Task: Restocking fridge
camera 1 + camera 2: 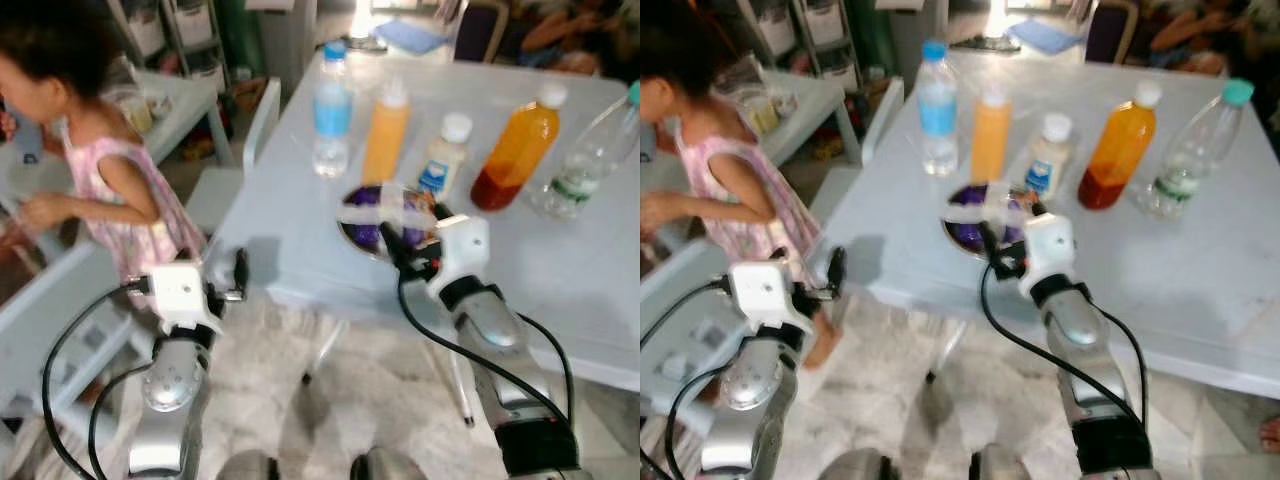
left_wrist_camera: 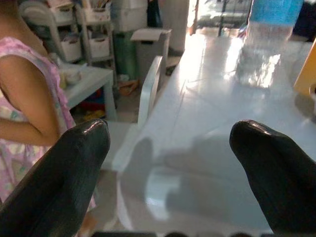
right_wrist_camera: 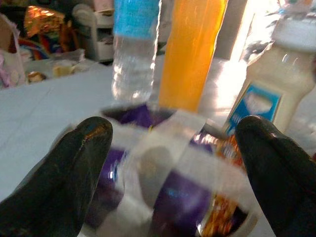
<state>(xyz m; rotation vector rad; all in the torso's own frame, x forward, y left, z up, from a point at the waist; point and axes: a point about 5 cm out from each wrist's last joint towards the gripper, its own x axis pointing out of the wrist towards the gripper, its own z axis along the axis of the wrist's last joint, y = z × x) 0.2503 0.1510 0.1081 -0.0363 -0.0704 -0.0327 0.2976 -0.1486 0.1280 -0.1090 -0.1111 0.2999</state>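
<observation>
The right arm reaches forward and up from the lower right, its wrist bent toward the near edge of the white table (image 1: 300,215), and the right gripper (image 3: 170,173) hangs just short of a round bowl of purple-wrapped packets (image 1: 385,218) — its two black fingers (image 3: 79,163) spread wide, one to each side of the bowl, gripping nothing. The container sits near the table's front edge, strips of pale tape crossing its top. Behind it stands a row: a clear water bottle with a blue label (image 1: 332,110), a tall orange bottle (image 1: 386,128), a small white bottle with a blue label (image 1: 446,152), a fat bottle of amber juice (image 1: 516,152) and, furthest right, a clear bottle with a teal cap (image 1: 585,160). The left arm is raised at the lower left, forearm upright, and the left gripper (image 2: 170,168) points at the table's left corner with its fingers parted and empty. A child in a pink dress (image 1: 105,190) stands just beyond that arm, beside a white chair (image 1: 245,150).
</observation>
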